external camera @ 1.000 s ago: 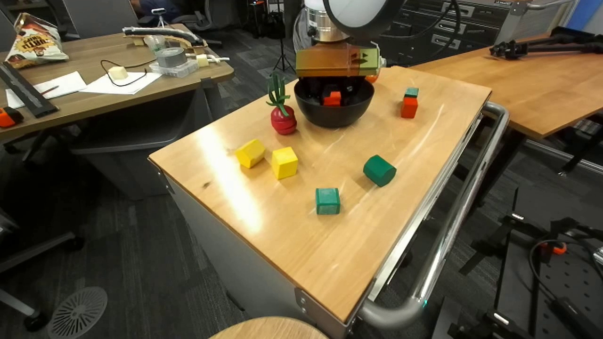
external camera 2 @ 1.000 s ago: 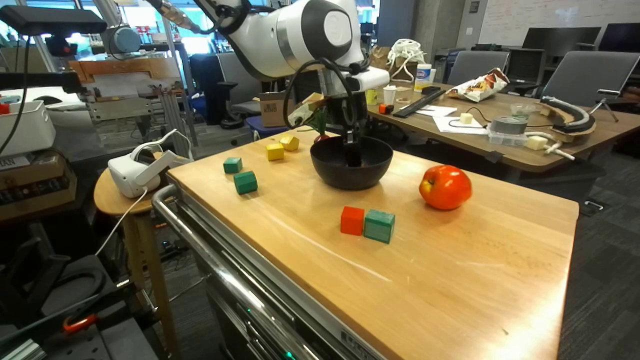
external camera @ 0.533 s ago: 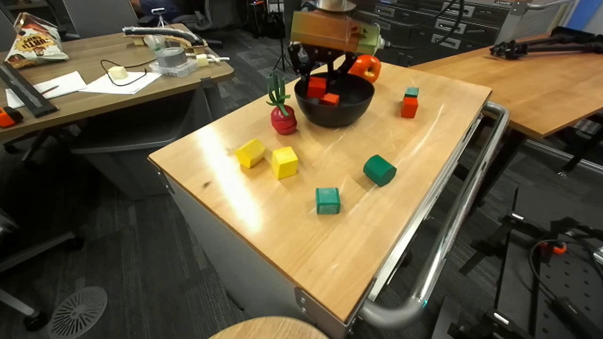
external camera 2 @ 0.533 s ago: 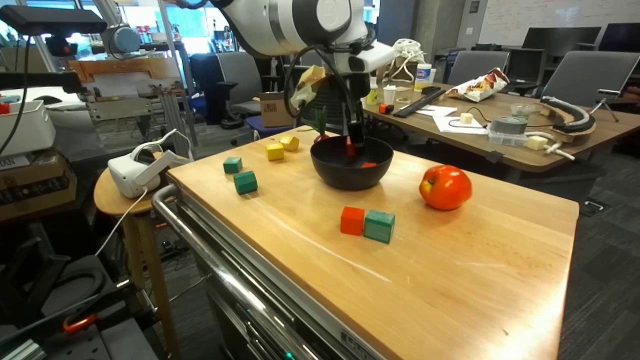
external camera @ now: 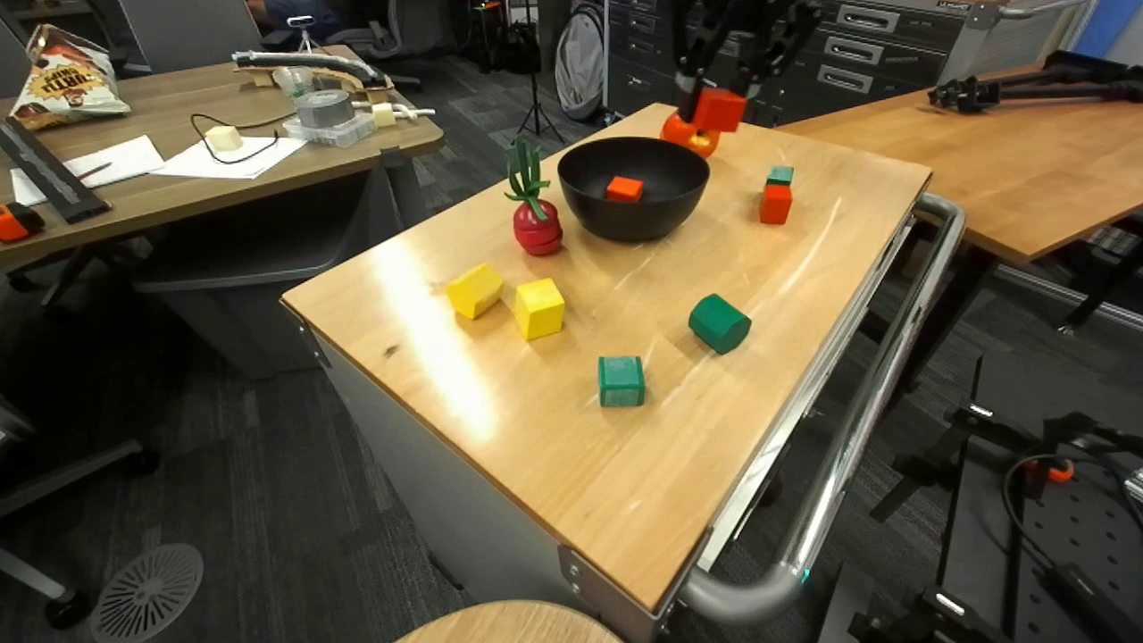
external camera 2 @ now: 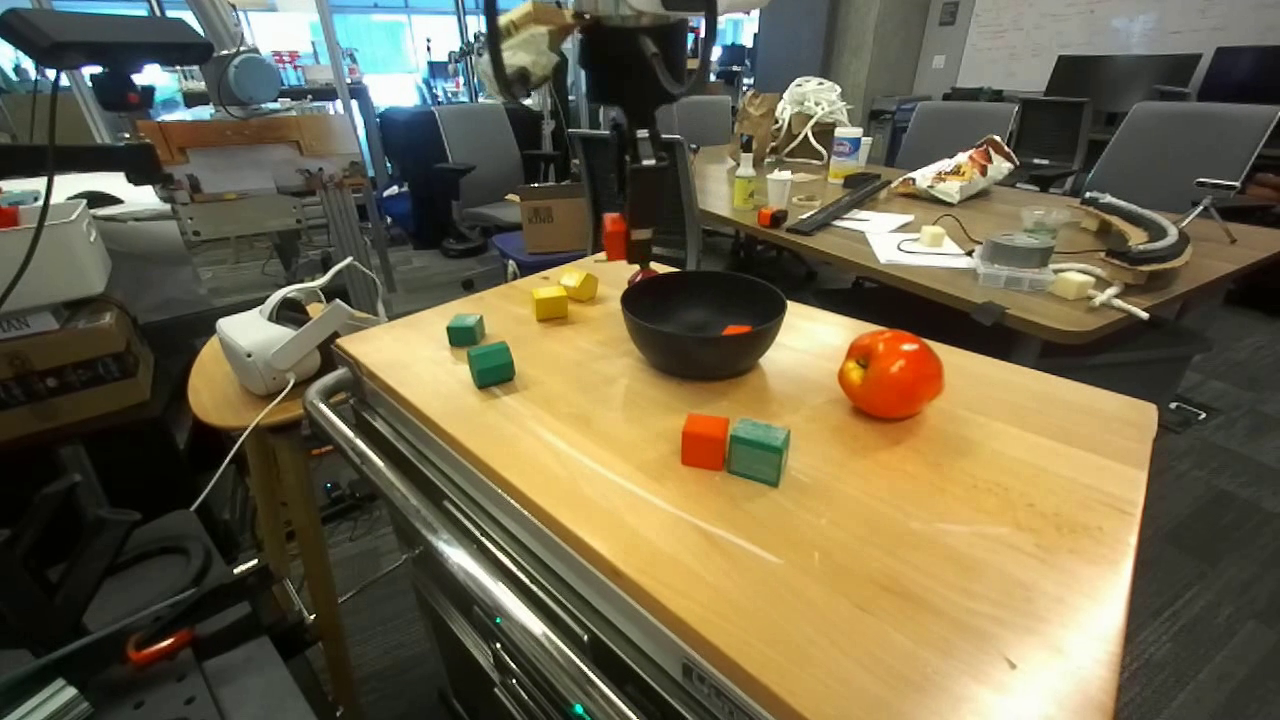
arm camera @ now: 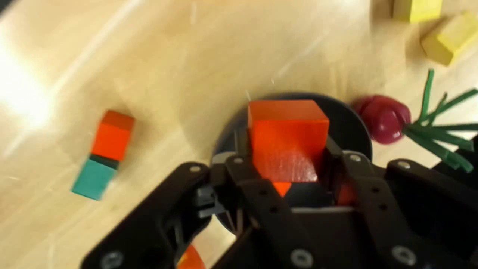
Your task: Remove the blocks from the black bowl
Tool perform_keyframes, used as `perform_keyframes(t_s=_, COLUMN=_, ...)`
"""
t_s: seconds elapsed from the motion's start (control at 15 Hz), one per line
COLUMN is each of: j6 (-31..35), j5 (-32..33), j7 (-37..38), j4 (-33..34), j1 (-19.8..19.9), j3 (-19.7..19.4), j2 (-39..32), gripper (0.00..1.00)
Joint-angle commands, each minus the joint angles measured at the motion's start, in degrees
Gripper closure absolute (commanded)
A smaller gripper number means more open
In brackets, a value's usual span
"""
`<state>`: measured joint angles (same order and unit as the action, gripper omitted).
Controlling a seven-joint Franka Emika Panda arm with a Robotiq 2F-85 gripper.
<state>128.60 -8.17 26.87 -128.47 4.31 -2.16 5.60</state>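
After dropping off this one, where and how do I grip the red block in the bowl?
Probably straight down from above, since the black bowl surrounds the red block. Pinch two opposite side faces: it looks boxy and flat-faced. I can't tell how much side clearance it has.

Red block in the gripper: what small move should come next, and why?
Probably carry the held red block sideways, clear of the black bowl, before lowering it: the gripper grips it in mid-air, and the wrist view shows the bowl behind it.
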Motion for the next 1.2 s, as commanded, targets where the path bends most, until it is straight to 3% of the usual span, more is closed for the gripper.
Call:
perform_keyframes(t_s=0.0, j6=-10.6, j5=0.8, j7=-1.4, j4=-7.7, j1=1.3, j3=-1.4, j2=10.7, gripper=0.83)
perform_keyframes(t_s=0.07, j6=-8.8, j5=5.5, j7=3.8, j4=-9.7, j1=2.6, j3=-0.6, j2=11.9, gripper=0.83)
perform_keyframes(t_s=0.13, j6=-10.1, j5=5.8, j7=4.2, j4=-10.6, j1=3.2, j3=-0.7, j2=12.6, gripper=0.83)
perform_keyframes(t_s=0.4, j6=-4.6, j5=10.6, j7=11.3, j4=-15.7, j1=5.3, j3=1.1, j2=12.8, gripper=0.83)
perform_keyframes(t_s=1.13, j6=10.4, j5=11.9, j7=26.4, j4=-18.9, j1=3.7, j3=4.3, j2=3.3, gripper=0.83)
